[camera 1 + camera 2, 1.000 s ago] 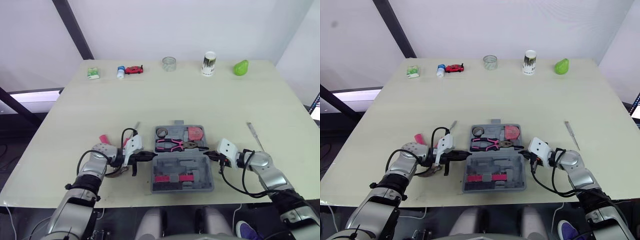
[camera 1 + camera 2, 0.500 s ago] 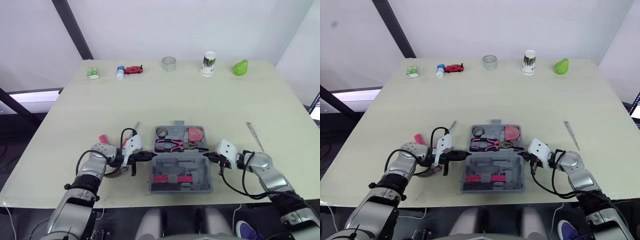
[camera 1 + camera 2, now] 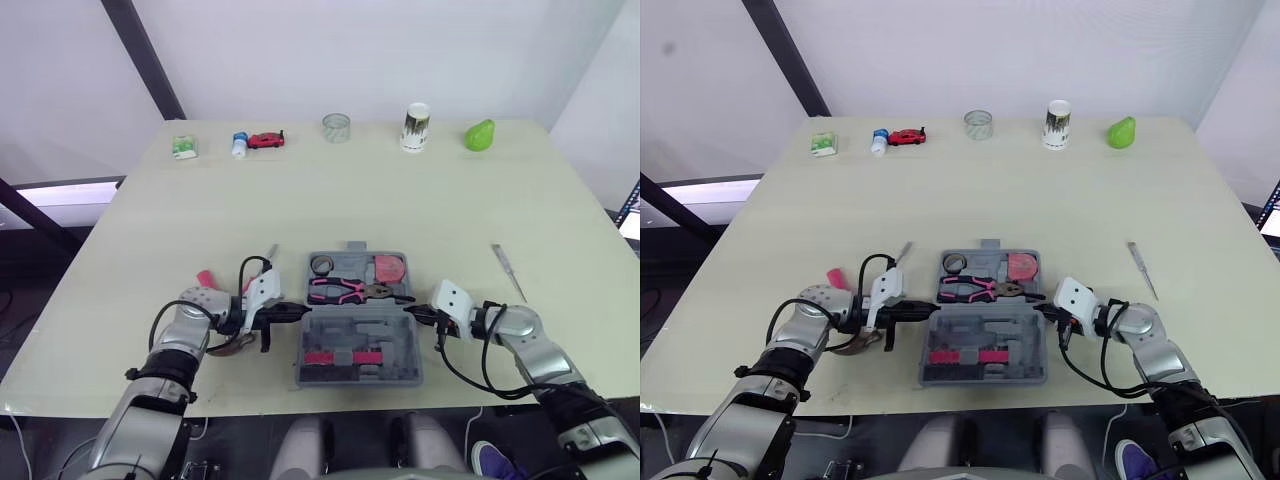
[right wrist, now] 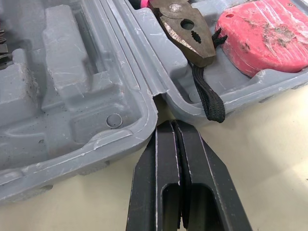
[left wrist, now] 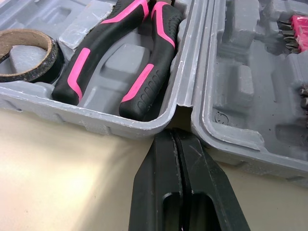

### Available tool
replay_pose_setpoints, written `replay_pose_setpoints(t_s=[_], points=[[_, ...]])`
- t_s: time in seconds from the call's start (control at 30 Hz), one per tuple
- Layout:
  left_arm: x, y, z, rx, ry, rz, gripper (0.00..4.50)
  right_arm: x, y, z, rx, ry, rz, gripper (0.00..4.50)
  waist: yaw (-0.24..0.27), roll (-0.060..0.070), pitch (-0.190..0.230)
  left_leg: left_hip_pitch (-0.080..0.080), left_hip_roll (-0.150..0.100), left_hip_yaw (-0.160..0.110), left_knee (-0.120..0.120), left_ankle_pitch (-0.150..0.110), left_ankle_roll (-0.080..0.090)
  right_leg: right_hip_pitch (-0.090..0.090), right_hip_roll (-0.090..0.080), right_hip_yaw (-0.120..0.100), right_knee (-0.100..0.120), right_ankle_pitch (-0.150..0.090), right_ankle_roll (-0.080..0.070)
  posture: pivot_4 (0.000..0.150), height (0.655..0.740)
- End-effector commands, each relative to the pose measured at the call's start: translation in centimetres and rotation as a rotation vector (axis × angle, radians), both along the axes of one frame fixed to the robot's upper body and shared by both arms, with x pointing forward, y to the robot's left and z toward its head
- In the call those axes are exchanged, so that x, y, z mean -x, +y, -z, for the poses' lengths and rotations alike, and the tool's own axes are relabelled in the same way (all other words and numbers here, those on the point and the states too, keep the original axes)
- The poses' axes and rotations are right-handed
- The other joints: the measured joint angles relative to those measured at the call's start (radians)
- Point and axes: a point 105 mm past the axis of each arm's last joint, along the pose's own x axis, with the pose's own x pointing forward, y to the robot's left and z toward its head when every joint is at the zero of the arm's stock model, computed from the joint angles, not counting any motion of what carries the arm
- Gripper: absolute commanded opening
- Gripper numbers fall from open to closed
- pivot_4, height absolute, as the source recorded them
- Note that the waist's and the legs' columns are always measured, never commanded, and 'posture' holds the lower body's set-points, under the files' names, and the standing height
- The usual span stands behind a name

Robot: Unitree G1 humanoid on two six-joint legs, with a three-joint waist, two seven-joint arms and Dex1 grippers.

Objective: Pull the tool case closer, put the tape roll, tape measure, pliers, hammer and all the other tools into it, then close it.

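Case (image 3: 362, 328) lies open and flat on the table (image 3: 400, 210), near its front edge and between the two arms, with one half toward the robot and the other beyond it. Left gripper (image 3: 295, 313) sits low on the table at the case's left side; in the left wrist view its fingers (image 5: 161, 163) are pressed together with nothing between them, tips at the notch where the two halves meet. Right gripper (image 3: 417, 311) mirrors it at the right side, fingers (image 4: 166, 159) likewise closed on nothing, tips at the same seam. In the far half, the pliers (image 3: 340, 290) with pink and black handles lie across the middle, the red tape measure (image 3: 391, 268) fills the right corner with its black strap (image 4: 207, 96) hanging over the rim, and the tape roll (image 3: 322, 264) sits in the left corner. A row of pink bits (image 3: 345, 357) shows in the near half. A pink handle (image 3: 206, 276) pokes out behind the left arm. A thin metal tool (image 3: 508, 272) lies well to the right of the case, and a small tool (image 3: 272, 250) lies just beyond its left corner. Along the far edge stand a cup (image 3: 416, 128), a green pear (image 3: 480, 135), a clear roll (image 3: 336, 127), a green box (image 3: 185, 147), a toy car (image 3: 267, 140) and a bottle (image 3: 241, 144).
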Motion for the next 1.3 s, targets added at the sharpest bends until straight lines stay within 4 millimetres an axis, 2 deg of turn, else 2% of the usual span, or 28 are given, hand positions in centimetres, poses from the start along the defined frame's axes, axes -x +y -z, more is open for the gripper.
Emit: replay_pose_setpoints(t_s=[0.03,0.8,1.1,1.3], points=[[0.2,-0.1,-0.1,0.008,-0.007,0.01,0.0,-0.2,1.4,-1.3,-0.04,-0.054,-0.04,0.03,0.0,0.0,0.0,0.0,0.0,0.0,0.0,0.0,0.0,0.0,0.0,0.0,0.0,0.0,0.0,0.15,0.74],[0.5,0.1,0.1,0.003,0.001,0.013,0.0,0.3,1.5,-0.6,-0.038,-0.039,-0.04,0.03,-0.001,0.0,0.0,0.0,0.0,0.0,0.0,0.0,0.0,0.0,0.0,0.0,0.0,0.0,0.0,0.15,0.74],[0.2,1.9,-1.4,-0.001,-0.063,-0.047,0.0,0.2,-0.9,-1.0,-0.028,-0.079,0.043,0.03,0.002,0.0,0.0,0.0,0.001,0.0,0.0,0.0,0.0,0.0,0.0,0.0,0.0,0.0,0.0,0.15,0.74],[0.9,2.9,-2.2,0.0,-0.077,-0.07,0.0,0.7,-2.7,-1.1,-0.031,-0.083,0.1,0.03,0.006,0.0,0.0,-0.001,0.001,0.0,0.0,0.0,0.0,0.0,-0.002,0.0,-0.001,0.0,0.0,0.15,0.74]])
